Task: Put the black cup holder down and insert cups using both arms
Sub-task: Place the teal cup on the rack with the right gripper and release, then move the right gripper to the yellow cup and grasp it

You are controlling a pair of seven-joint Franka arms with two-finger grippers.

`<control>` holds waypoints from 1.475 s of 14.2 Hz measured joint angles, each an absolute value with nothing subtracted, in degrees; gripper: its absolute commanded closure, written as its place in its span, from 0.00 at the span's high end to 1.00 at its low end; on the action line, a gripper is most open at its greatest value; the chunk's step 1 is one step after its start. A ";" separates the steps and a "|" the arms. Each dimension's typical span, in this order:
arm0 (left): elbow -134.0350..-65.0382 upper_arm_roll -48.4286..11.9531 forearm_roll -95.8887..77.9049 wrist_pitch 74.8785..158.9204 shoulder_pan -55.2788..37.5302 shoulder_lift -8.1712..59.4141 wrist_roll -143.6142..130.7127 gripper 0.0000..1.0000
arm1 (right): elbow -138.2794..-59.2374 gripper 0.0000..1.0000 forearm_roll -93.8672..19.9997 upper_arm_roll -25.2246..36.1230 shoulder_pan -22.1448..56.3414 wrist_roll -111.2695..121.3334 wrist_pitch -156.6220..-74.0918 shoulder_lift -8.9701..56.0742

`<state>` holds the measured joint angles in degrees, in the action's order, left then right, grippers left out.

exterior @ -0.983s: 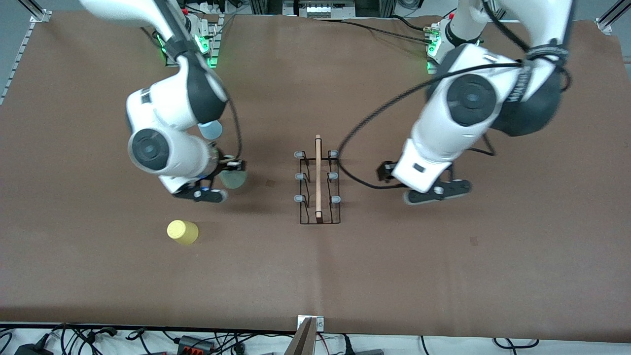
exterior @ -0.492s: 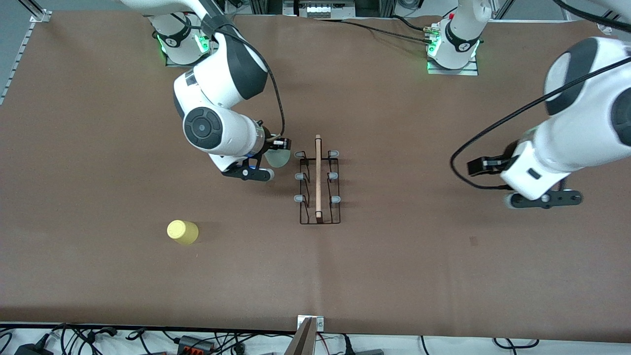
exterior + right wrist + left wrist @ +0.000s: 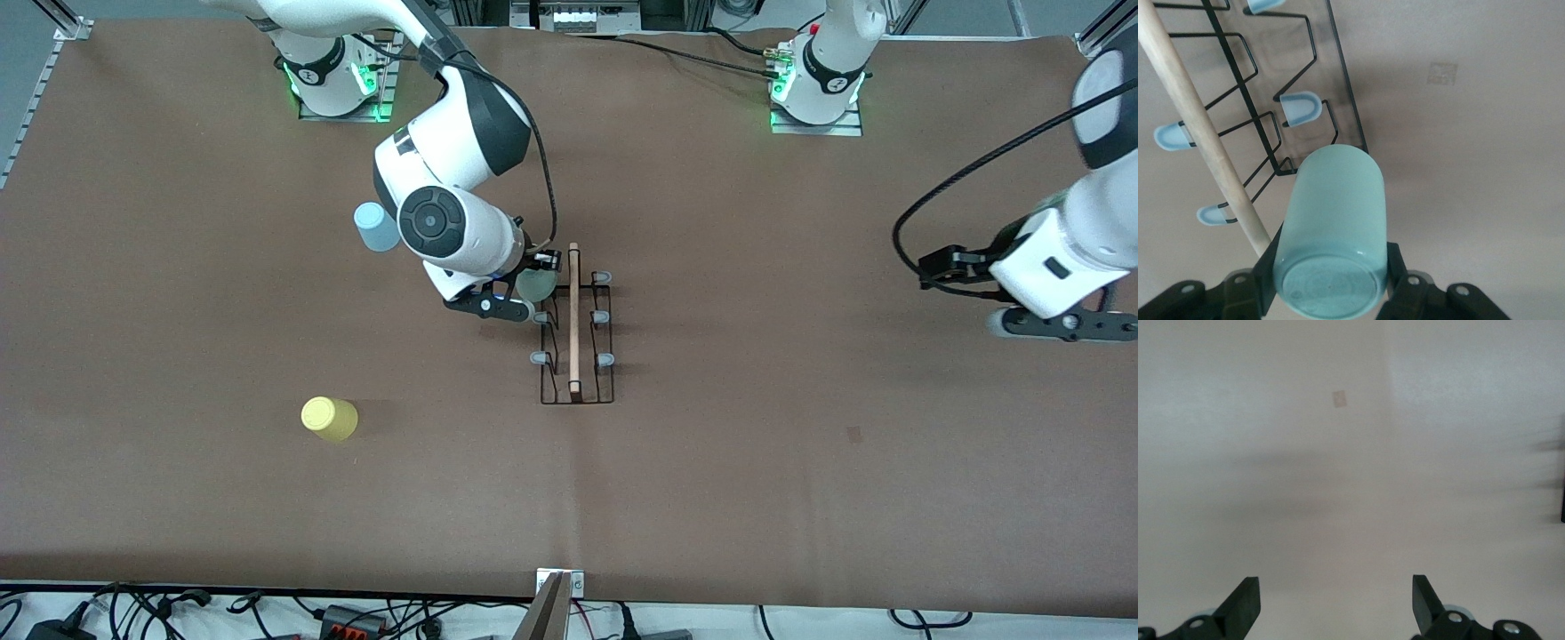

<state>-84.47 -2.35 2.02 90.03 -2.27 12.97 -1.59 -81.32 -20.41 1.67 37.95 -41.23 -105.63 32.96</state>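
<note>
The black cup holder [image 3: 578,373] stands mid-table, with its wooden rod handle [image 3: 573,320] on top and grey-tipped pegs along both sides. My right gripper [image 3: 532,292] is shut on the pale green cup [image 3: 537,284] and holds it over the rack's corner that lies farthest from the front camera. In the right wrist view the cup [image 3: 1331,227] lies between the fingers [image 3: 1397,263], just over the rack's wire [image 3: 1271,100] and beside the rod [image 3: 1198,127]. The light blue cup [image 3: 377,227] and the yellow cup [image 3: 328,419] stand upside down on the table. My left gripper [image 3: 1062,325] is open and empty [image 3: 1333,603].
The brown table mat [image 3: 711,489] runs to cables along the edge nearest the front camera. A small tape mark [image 3: 854,434] lies on the mat toward the left arm's end. The left gripper hangs over bare mat [image 3: 1351,487] at that end.
The right arm carried the pale green cup across to the rack, uncovering the light blue cup. The left arm drew away from the rack toward its own end of the table.
</note>
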 measured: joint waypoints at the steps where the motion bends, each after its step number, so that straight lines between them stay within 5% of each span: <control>1: -88.25 -2.16 1.26 91.94 -2.26 11.20 -1.59 1.00 | -81.32 0.30 -20.41 1.67 38.16 -41.34 -105.96 33.23; 4: -90.94 -1.35 0.50 92.15 -2.08 7.03 -1.53 1.00 | -81.32 0.31 -20.41 1.67 38.54 -41.54 -106.43 34.21; 5: -90.26 -1.14 0.38 91.36 -1.97 5.80 -1.39 1.00 | -81.32 0.46 -20.41 1.67 38.55 -41.55 -106.47 34.68; 6: -89.73 -1.01 0.36 90.58 -1.94 4.86 -1.21 1.00 | -81.32 0.99 -20.40 1.68 38.55 -41.55 -106.54 35.21; 14: -89.54 -1.40 -0.91 89.72 -2.06 4.12 -0.50 1.00 | -73.63 1.00 -20.38 2.84 38.39 -49.18 -104.75 35.87; 21: -89.85 -1.56 -1.01 89.66 -2.11 4.35 -0.34 1.00 | -71.28 1.00 -12.36 12.77 27.80 -38.61 -107.75 38.35</control>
<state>-89.85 -1.56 -1.01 89.66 -2.11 4.35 -0.34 -71.28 -12.36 12.77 27.80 -38.61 -107.75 38.35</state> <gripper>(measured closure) 0.000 0.000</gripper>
